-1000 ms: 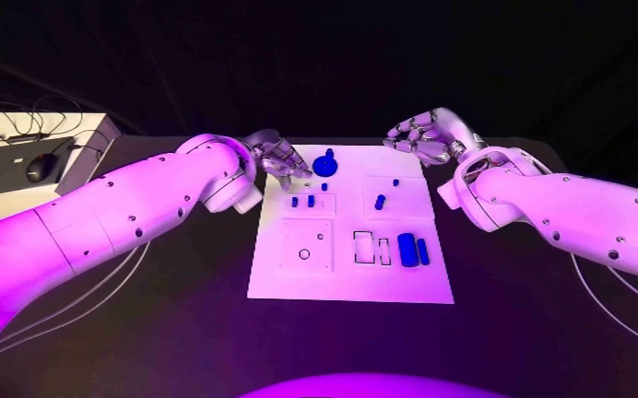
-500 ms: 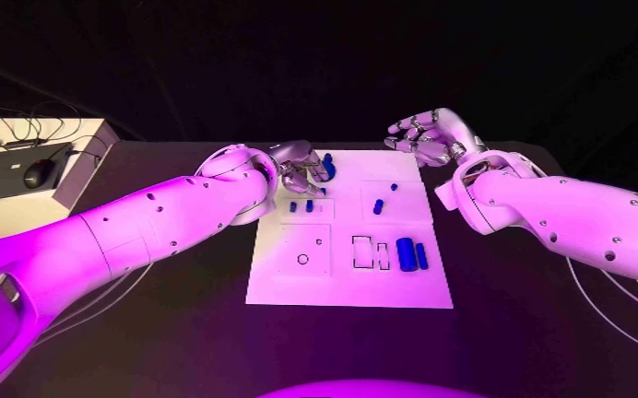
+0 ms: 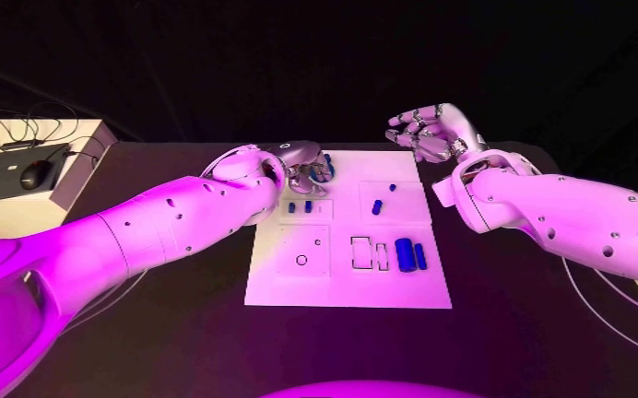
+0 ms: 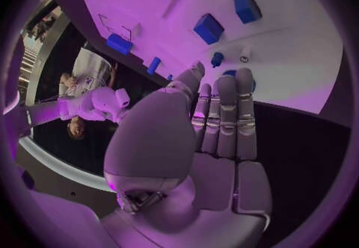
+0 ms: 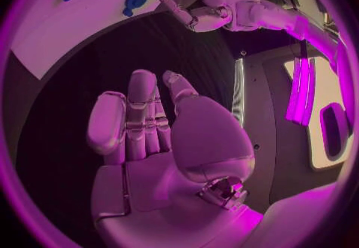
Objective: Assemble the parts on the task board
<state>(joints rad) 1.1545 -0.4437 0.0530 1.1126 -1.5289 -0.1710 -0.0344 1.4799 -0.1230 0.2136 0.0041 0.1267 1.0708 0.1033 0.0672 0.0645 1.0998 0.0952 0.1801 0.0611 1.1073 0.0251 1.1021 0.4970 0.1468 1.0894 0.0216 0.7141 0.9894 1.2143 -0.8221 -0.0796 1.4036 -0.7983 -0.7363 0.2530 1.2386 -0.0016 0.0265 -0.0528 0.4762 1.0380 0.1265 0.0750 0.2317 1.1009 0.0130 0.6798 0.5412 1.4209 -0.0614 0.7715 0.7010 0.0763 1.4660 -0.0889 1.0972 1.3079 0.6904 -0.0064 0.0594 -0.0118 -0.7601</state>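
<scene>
The white task board (image 3: 333,278) lies mid-table. A round blue part (image 3: 328,167) sits at its far left corner, and my left hand (image 3: 306,167) is down at it with fingers partly curled, holding nothing. In the left wrist view the fingertips (image 4: 224,86) cover most of that round part (image 4: 251,85). Two small blue parts (image 3: 301,205) lie just nearer, two more at mid-board on the right, and two longer ones (image 3: 412,254) at the near right. My right hand (image 3: 428,133) is raised beyond the board's far right corner, fingers apart and empty.
A white box (image 3: 53,186) with a black mouse (image 3: 35,174) and cables stands at the table's left edge. Outlined recesses (image 3: 303,251) mark the board's near half. Black table surrounds the board.
My left hand has moved rightward onto the board's far left corner, down at the round blue part. The right hand has barely moved.
</scene>
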